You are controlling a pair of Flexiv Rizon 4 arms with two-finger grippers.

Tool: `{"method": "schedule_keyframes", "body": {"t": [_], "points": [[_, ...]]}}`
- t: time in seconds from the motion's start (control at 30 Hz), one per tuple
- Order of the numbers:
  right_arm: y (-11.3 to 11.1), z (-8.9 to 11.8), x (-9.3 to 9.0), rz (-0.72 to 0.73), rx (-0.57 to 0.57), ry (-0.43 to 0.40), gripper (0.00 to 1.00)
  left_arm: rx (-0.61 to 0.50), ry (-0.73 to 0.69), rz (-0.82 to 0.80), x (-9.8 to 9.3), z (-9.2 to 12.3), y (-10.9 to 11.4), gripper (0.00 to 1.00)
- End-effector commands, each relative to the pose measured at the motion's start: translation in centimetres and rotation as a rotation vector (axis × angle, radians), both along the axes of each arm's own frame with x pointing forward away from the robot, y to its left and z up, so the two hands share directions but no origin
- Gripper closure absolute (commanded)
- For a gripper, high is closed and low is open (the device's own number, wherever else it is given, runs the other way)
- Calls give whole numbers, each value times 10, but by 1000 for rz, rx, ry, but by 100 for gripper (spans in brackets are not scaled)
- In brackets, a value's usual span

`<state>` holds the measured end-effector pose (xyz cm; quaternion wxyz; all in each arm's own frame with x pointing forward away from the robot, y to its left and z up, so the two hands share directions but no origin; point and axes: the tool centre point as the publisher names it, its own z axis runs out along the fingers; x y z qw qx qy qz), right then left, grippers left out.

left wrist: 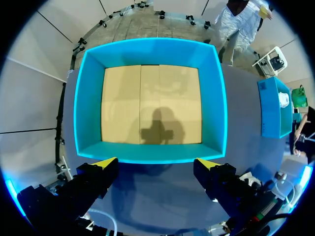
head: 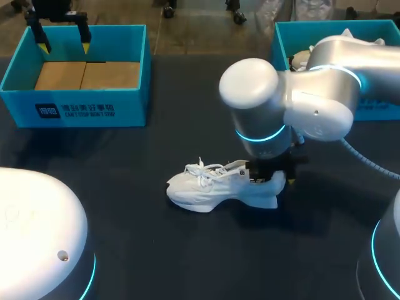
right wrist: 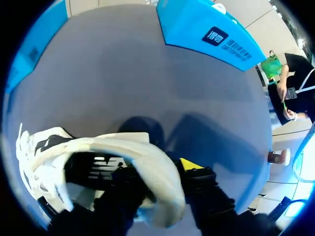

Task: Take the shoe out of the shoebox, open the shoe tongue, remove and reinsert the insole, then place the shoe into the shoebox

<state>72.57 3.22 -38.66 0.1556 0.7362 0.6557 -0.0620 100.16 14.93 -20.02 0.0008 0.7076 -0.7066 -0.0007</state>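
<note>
One white, chunky-soled shoe (head: 206, 190), heel clamped by right end effector (head: 270, 179); left end effector (head: 64, 47) spread wide.

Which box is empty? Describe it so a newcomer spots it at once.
Start at the far left corner of the dark table, where the left end effector hangs open. Below it sits a blue box with a bare brown floor. The other blue box, at far right, has something white inside, and the shoe lies out on the table.

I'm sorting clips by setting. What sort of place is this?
Probably a robotics lab: a robot arm over a dark table, a white shoe, and an empty blue shoebox.
</note>
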Motion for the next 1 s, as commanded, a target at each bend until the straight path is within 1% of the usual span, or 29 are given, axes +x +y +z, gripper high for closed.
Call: {"method": "schedule_keyframes", "body": {"t": [0.03,0.27,0.3,0.33,0.4,0.43,0.5,0.57,0.77,0.83,0.93,1.0], "points": [[-5,9,-5,8,19,-8,0,0,-1,-1,-1,0,0,0],[-7,21,-5,11,38,-17,0,0,-1,-1,-1,0,0,0],[-7,31,-6,17,46,-21,0,0,-1,-1,-1,0,0,0],[-6,37,-7,21,56,-21,0,0,-1,-1,-1,0,0,0],[-7,43,-9,20,59,-16,0,0,-1,-1,-1,0,0,0],[-7,52,-11,22,79,-1,0,0,-1,-1,-1,0,0,0],[-3,65,-15,45,111,2,0,0,-1,-1,-1,0,0,0],[1,75,-17,67,110,0,0,0,-1,-1,-1,0,0,0],[9,103,-22,115,153,11,0,0,-1,-1,-1,0,0,0],[10,111,-25,140,190,-1,0,0,-1,-1,-1,0,0,0],[17,120,-28,267,212,-40,0,0,-1,-1,-1,0,0,0],[24,125,-29,406,202,-72,0,0,-1,-1,-1,0,0,0]]}}
